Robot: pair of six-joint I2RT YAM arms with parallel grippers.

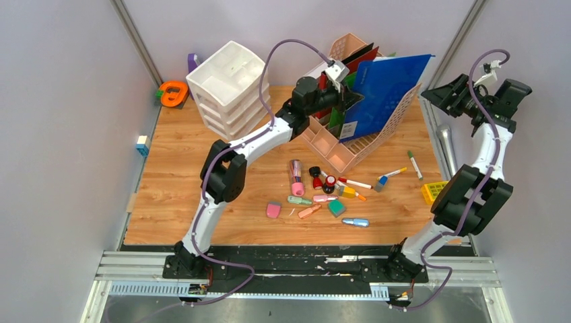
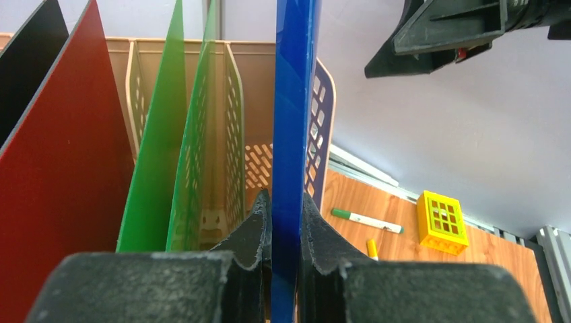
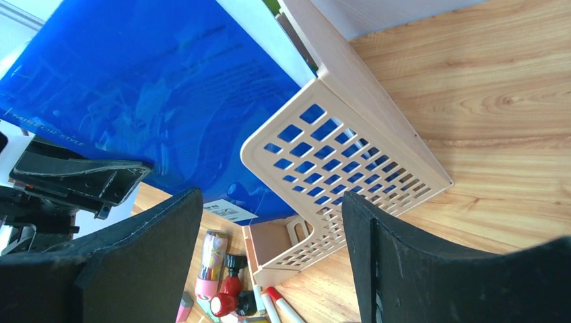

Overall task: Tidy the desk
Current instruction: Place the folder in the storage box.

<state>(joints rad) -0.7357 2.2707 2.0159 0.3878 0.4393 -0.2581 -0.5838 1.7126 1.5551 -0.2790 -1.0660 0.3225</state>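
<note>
Bright even light — soft shadows on desk, sheen on blue folder.

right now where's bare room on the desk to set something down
Biggest bare patch: left side of the desk, in front of the white drawer unit, left of the left arm. Smaller one at the front right, between the light-blue marker and the yellow crate. Crowded: the pens and erasers before the file rack.

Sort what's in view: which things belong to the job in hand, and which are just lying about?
In hand: left gripper, shut on the blue folder; beige file rack holding it; desk.
Lying about: white drawer unit, orange tape dispenser, yellow cube, green marker, pink eraser; right gripper open, holding nothing.
</note>
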